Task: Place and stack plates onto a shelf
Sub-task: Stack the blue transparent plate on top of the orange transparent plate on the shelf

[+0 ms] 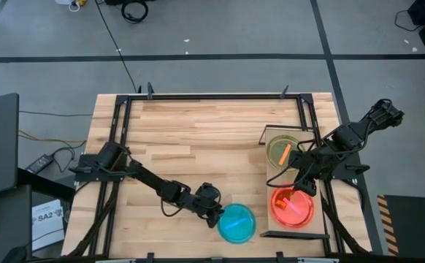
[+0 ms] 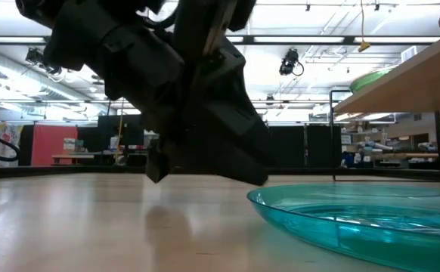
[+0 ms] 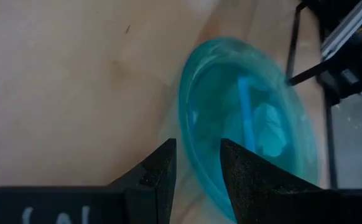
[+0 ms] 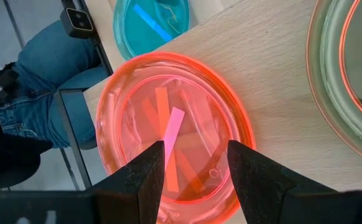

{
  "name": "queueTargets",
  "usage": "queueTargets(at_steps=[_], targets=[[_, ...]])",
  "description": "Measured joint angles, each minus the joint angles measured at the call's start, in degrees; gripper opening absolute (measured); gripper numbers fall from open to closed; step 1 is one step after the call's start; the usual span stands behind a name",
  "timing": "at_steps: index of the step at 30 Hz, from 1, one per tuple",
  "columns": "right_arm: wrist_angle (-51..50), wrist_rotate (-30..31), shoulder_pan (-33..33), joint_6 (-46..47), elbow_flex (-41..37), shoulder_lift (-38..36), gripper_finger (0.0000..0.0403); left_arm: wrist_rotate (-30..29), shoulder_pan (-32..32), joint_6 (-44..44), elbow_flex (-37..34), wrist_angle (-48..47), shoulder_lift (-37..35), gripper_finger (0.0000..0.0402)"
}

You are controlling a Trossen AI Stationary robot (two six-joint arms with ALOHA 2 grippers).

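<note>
The left gripper (image 3: pixel 196 171) straddled the teal plate's (image 1: pixel 237 223) near rim on the table, jaws apart; a shallow bite could let it slip. The right gripper (image 4: pixel 196 165), open, probably empty, hovered over the orange plate (image 4: pixel 175 134) on the shelf (image 1: pixel 300 133).

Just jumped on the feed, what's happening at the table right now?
Plates are going onto the shelf at the table's right side. An orange stack of plates and a green plate already sit on it. The right gripper hovers open over the orange stack, holding nothing. The left gripper, open, is at the rim of a teal plate that lies on the table top, not yet gripped.
</note>
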Motion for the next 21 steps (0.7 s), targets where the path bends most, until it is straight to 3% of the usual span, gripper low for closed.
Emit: queueTargets(at_steps=[4,13,21], targets=[[0.0,0.0,0.0,0.0,0.0,0.0,0.0182,1.5,-0.4,1.8,3.6,-1.6,3.3,0.0130],[0.0,0.0,0.0,0.0,0.0,0.0,0.0182,2.5,0.1,3.4,11.0,-15.1,4.3,0.0125],[0.0,0.0,0.0,0.0,0.0,0.0,0.0182,2.3,0.1,3.4,11.4,-15.9,4.4,0.0068]])
